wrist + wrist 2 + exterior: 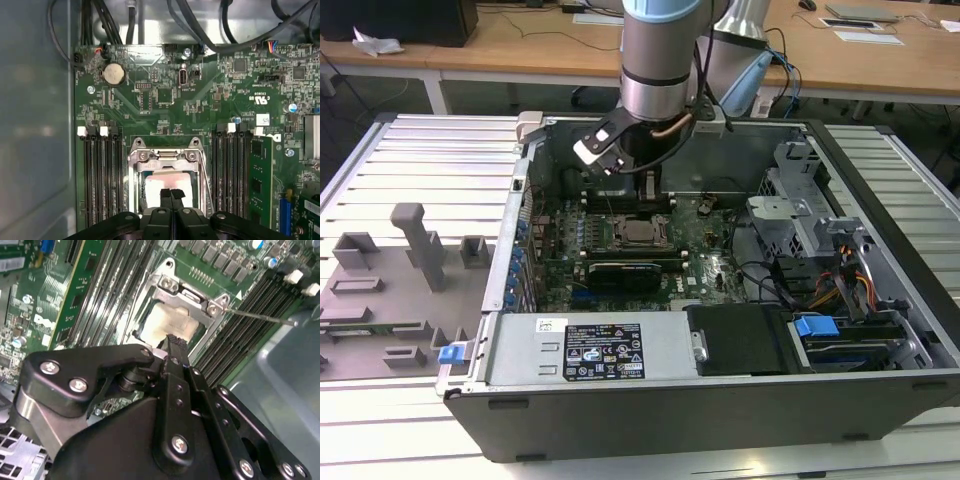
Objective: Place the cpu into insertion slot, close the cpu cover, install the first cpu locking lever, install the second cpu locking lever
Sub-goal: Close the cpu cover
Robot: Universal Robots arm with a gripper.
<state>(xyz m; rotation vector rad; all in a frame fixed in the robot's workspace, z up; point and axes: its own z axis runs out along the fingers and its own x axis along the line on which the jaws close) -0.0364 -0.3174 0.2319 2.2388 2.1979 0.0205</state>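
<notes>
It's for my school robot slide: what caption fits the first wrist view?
The gripper, fingers shut, hangs over the cpu lying in the insertion slot, framed by the cpu cover.

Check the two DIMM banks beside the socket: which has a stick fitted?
The bank far from the coin cell: a green stick sits at its outer edge. The other bank has bare slots.

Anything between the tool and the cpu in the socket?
Nothing shows between them. In the first wrist view the shut tool hangs right over the cpu, framed by the cpu cover; contact cannot be told.
</notes>
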